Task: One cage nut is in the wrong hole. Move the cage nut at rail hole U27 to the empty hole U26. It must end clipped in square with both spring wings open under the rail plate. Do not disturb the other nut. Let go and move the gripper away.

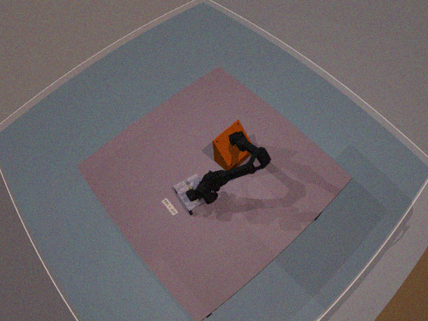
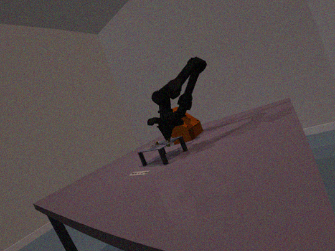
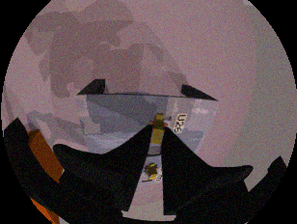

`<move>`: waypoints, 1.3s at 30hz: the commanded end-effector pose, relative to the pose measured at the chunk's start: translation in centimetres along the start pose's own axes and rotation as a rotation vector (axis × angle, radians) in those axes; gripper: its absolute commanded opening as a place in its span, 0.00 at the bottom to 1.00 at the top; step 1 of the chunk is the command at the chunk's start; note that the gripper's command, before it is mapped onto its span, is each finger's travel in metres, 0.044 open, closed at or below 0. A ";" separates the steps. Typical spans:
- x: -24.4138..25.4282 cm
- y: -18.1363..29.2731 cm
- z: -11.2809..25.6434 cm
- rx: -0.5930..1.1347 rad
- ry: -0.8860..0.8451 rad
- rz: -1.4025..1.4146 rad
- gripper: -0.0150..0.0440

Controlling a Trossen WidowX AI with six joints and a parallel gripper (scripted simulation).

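Claw: my tips [image 2: 168, 140] pinch the brass-coloured cage nut [image 3: 158, 122], beside the U26 label [image 3: 180, 123].
Nut handling: probably light, stiff-bodied, springy-winged; I'd grip opposite sides squarely.
Rail plate [image 1: 190, 206] [image 2: 149, 150] [image 3: 116, 113]: under me; seating unclear.
Other nut [image 3: 152, 170]: six o'clock in wrist view.

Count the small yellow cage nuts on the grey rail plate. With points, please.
2 visible: one yellow cage nut [image 3: 158, 122] between the black gripper's [image 3: 158, 129] fingertips beside the U26 label [image 3: 180, 123]; another [image 3: 152, 170] farther back, seen between the fingers. The gripper may hide more.
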State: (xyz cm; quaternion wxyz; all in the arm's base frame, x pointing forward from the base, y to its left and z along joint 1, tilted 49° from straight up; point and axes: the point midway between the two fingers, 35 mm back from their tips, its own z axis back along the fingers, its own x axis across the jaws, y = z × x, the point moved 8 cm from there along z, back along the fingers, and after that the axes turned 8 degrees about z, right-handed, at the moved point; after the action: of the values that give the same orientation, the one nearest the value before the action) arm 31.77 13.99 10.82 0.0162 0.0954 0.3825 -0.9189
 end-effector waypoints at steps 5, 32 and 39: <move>-0.2 0.0 0.0 -0.005 -0.013 0.004 0.30; -0.7 0.0 0.0 -0.010 -0.052 0.006 0.30; -0.8 0.1 0.0 -0.011 -0.061 0.006 0.30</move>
State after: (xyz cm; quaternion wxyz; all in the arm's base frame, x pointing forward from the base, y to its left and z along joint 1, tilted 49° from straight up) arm 32.45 13.94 10.85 0.0286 0.0699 0.3850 -0.9198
